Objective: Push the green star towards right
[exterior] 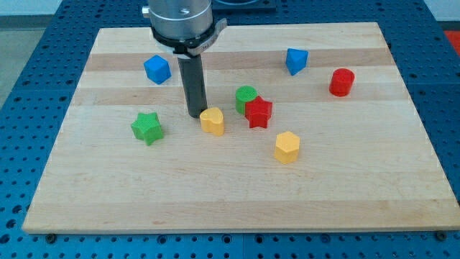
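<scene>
Small, rigid and probably light, the green star (pixel 147 128) is found at the board's left, well left of my tip (pixel 195 114), which has no pincer, and is best pushed on its left face.

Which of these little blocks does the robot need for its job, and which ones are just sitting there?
For the job:
- green star block, at the view's left
- my tip, to the star's right, close beside a yellow block

Just lying about:
- yellow block by the tip
- yellow hexagonal block
- red star block
- green round block
- red cylinder block
- two blue blocks
- wooden board
</scene>
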Motion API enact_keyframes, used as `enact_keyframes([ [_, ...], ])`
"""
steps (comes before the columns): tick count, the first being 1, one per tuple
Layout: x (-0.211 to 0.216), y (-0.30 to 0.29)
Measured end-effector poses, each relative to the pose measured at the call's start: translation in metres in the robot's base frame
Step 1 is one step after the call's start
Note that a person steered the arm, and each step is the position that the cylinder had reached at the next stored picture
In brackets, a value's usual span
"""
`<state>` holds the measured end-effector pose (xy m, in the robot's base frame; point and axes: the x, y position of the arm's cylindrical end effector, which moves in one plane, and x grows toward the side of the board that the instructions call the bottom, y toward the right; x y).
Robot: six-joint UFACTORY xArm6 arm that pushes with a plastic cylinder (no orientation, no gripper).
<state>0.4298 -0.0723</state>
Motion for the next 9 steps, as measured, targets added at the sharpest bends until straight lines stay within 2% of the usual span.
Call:
enact_keyframes([
  [1,-0.015,-0.026],
  [2,-0.03,-0.082],
  [3,0.006,-0.13],
  [4,0.017,-0.147],
  [9,0.056,-0.118],
])
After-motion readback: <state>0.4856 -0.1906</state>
